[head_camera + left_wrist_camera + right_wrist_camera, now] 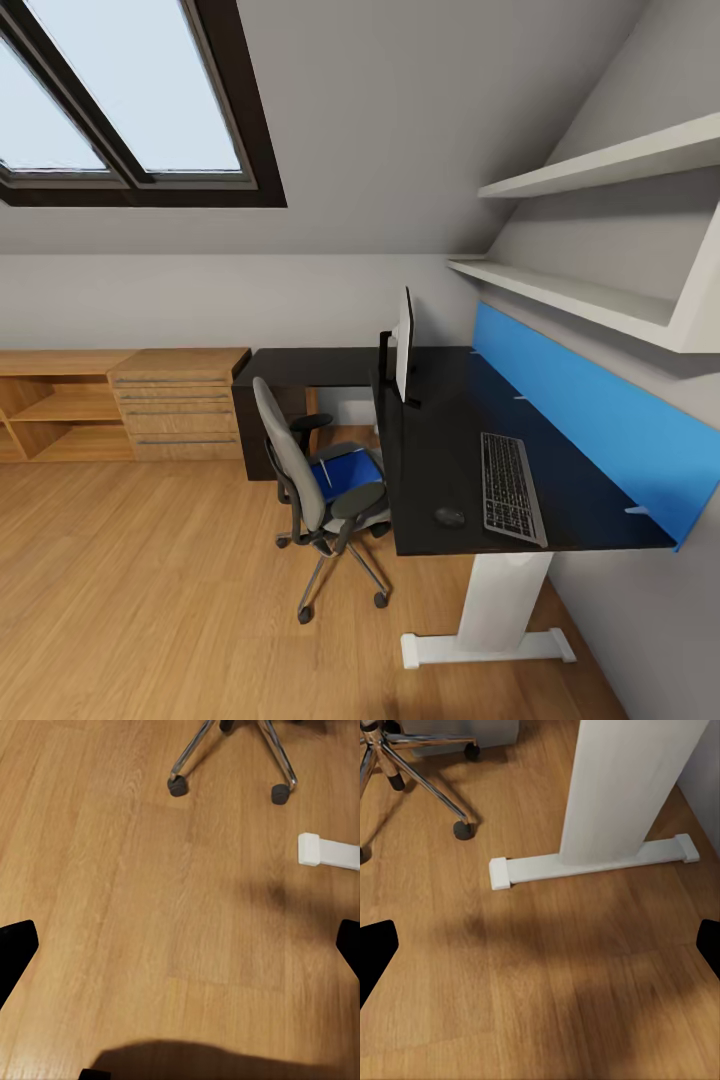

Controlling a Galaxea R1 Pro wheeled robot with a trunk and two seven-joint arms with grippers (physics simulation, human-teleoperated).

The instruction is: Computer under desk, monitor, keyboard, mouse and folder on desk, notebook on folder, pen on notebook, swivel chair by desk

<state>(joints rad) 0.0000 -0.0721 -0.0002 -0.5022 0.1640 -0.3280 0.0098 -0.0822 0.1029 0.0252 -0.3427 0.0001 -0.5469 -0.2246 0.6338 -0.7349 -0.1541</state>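
The desk [450, 440] has a glossy black top, a blue back panel and a white pedestal leg [622, 787]. On it stand the monitor [404, 345], the keyboard [512, 488] and, just left of the keyboard, the mouse [449, 516]. The swivel chair [300, 470] sits at the desk's left edge with the folder [348, 472] on its seat. The notebook, pen and computer are too small or hidden to make out. Both grippers hang over bare floor near the chair's castors [178, 787] and the desk's foot [585, 866]. My left gripper [180, 952] and right gripper [540, 952] are open and hold nothing.
Low wooden shelving with drawers [180, 405] lines the back wall at the left. Beside it is the desk's black drawer unit [262, 420]. White wall shelves [590, 295] overhang the desk. A skylight [120, 100] sits in the sloped ceiling. Wooden floor [150, 600] stretches left of the chair.
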